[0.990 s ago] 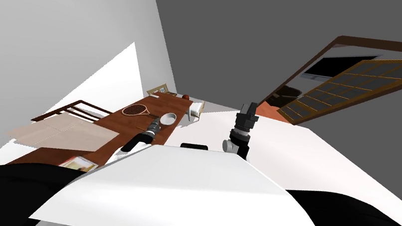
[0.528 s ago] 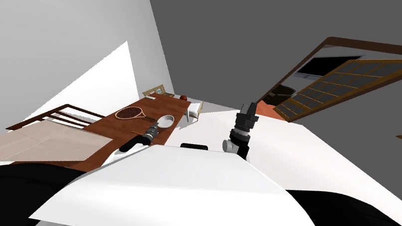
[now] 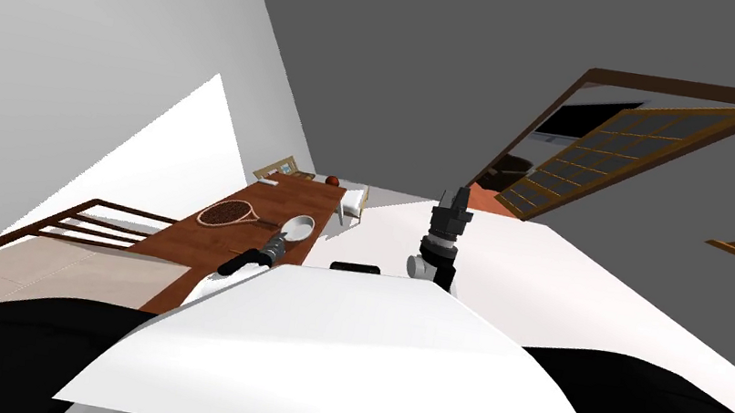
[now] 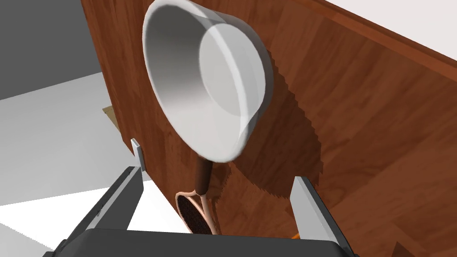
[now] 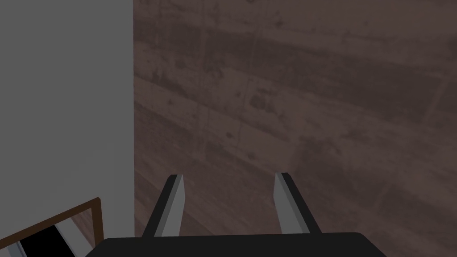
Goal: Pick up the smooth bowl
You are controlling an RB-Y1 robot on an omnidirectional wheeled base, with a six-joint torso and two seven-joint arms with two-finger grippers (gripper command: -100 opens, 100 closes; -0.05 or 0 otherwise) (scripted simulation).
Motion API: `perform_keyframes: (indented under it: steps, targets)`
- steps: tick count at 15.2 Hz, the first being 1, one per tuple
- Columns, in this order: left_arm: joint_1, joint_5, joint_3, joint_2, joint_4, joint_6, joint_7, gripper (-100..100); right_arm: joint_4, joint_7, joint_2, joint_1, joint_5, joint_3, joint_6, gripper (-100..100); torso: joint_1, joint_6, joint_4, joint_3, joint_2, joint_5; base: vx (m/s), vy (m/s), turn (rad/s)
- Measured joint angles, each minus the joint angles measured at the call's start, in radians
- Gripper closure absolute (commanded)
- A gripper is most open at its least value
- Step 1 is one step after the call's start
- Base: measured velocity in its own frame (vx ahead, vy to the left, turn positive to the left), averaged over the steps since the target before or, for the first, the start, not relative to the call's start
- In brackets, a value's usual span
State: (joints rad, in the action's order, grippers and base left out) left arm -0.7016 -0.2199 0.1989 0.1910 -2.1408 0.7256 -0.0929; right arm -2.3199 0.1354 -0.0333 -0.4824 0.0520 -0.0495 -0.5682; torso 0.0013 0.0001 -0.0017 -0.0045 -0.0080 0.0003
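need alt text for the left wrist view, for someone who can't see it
A plain white bowl sits on a brown wooden table just ahead of the left pincer, whose two grey fingers stand open and touch nothing. A small racket lies on the table beside the bowl, its dark handle partly hidden by the bowl.

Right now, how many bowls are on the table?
1. The white bowl sits on the brown table beside the racket, before the open left gripper. More may be hidden farther along.
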Motion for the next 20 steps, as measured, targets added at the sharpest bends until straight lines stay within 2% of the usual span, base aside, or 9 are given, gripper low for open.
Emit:
perform_keyframes:
  steps: [2, 8, 13, 17, 20]
  targets:
    - [-0.010, -0.011, 0.013, 0.003, 0.009, 0.031, -0.004, -100, 0.000, 0.000, 0.000, 0.000, 0.000, 0.000, 0.000, 0, 0.000, 0.000, 0.000, 0.000, 0.000, 0.000, 0.094, 0.017, -0.042]
    - [-0.009, -0.009, 0.045, -0.015, 0.016, 0.142, -0.011, -100, 0.000, 0.000, 0.000, 0.000, 0.000, 0.000, 0.000, 0, -0.001, 0.000, 0.000, 0.000, 0.000, 0.000, 0.099, 0.014, -0.030]
    - [-0.014, -0.016, 0.078, -0.044, 0.030, 0.225, -0.021, -100, 0.000, 0.000, 0.000, 0.000, 0.000, 0.000, 0.000, 0, 0.000, 0.000, 0.000, -0.001, -0.001, 0.000, 0.114, 0.022, -0.021]
    - [-0.021, -0.009, 0.097, -0.106, 0.021, 0.292, -0.026, -100, 0.000, 0.000, 0.000, 0.000, 0.000, 0.000, 0.000, 0, 0.000, 0.000, 0.000, 0.000, 0.000, 0.000, 0.098, 0.022, -0.019]
    - [-0.019, -0.014, 0.110, -0.158, 0.032, 0.320, -0.030, -100, 0.000, 0.000, 0.000, 0.000, 0.000, 0.000, 0.000, 0, -0.002, 0.000, 0.000, 0.001, 0.002, 0.000, 0.056, 0.003, -0.007]
